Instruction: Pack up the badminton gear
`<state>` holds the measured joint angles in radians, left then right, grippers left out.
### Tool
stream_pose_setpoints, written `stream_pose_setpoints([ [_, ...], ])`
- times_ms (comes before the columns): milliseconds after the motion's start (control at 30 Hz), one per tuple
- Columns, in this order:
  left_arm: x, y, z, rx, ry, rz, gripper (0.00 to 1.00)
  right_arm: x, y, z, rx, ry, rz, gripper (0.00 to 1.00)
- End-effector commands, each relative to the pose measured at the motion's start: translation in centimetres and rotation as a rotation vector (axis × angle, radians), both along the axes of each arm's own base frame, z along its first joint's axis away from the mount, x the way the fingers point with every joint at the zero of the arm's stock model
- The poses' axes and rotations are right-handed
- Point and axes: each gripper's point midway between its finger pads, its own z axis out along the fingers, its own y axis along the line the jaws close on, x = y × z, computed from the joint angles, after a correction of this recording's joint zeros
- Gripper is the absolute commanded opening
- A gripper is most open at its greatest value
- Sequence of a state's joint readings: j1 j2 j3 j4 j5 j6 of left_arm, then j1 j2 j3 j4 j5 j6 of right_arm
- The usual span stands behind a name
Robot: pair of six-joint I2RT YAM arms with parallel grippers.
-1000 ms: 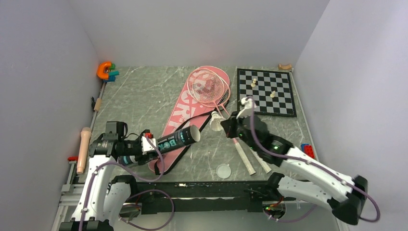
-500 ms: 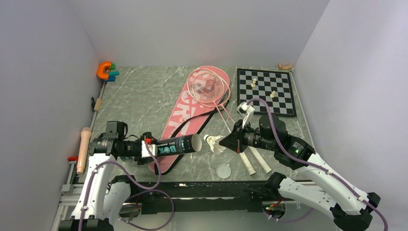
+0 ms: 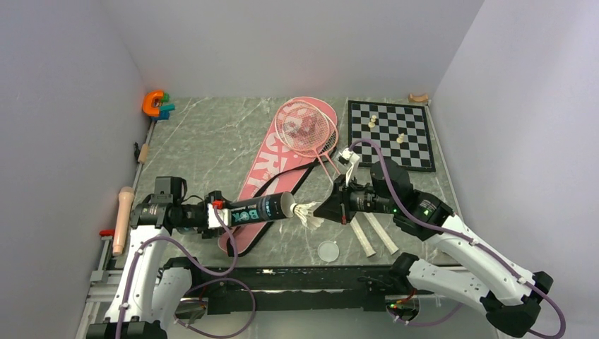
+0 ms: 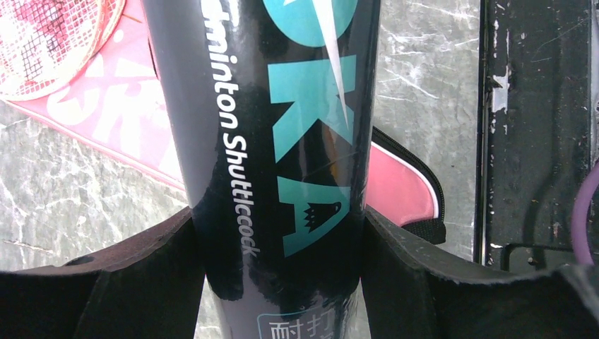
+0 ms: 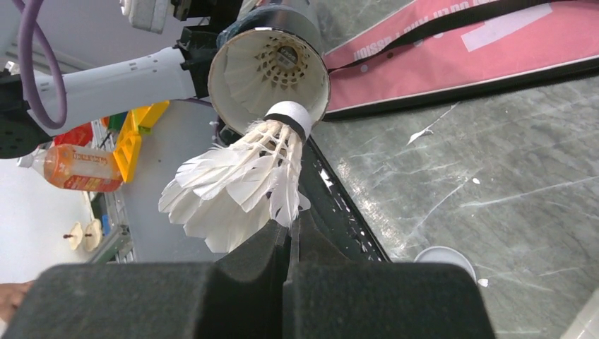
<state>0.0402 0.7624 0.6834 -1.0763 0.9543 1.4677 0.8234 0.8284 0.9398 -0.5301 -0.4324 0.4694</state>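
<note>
My left gripper [image 3: 216,215] is shut on the long black tube [image 3: 258,210], held tilted, mouth end raised, above the pink racket bag [image 3: 272,166]. In the left wrist view the tube [image 4: 275,141] fills the gap between the jaws of that gripper [image 4: 279,261]. My right gripper [image 3: 326,210] is shut on the feathers of a white shuttlecock [image 3: 307,212]. In the right wrist view the shuttlecock's [image 5: 240,176] cork tip touches the rim of the tube's open mouth [image 5: 236,63], and another shuttlecock [image 5: 282,60] sits inside. Two pink-and-white rackets [image 3: 305,127] lie on the bag's far end.
A chessboard [image 3: 390,134] with pale pieces lies at the back right. An orange and teal toy [image 3: 156,104] sits in the back left corner. A clear round lid [image 3: 328,250] rests near the front edge, beside the racket handles [image 3: 364,236].
My right gripper has carried the shuttlecock left and toward the front, up to the tube's mouth. My left arm has turned the tube a little.
</note>
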Motion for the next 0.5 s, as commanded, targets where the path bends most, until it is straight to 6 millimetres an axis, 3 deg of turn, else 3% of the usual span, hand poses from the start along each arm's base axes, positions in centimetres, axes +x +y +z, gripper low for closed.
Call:
stream_pose_setpoints([
  [0, 0.5, -1.1, 1.8, -0.072, -0.068, -0.034, 0.17, -0.2, 0.4, 3.2, 0.063, -0.067, 0.033, 0.0],
  [233, 0.4, -1.2, 2.0, -0.083, -0.065, -0.045, 0.17, 0.4, 1.3, 3.2, 0.07, -0.058, 0.043, 0.0],
  [467, 0.1, -1.5, 2.7, -0.103, -0.061, -0.053, 0.17, 2.3, 3.2, 2.1, 0.066, -0.033, 0.023, 0.0],
])
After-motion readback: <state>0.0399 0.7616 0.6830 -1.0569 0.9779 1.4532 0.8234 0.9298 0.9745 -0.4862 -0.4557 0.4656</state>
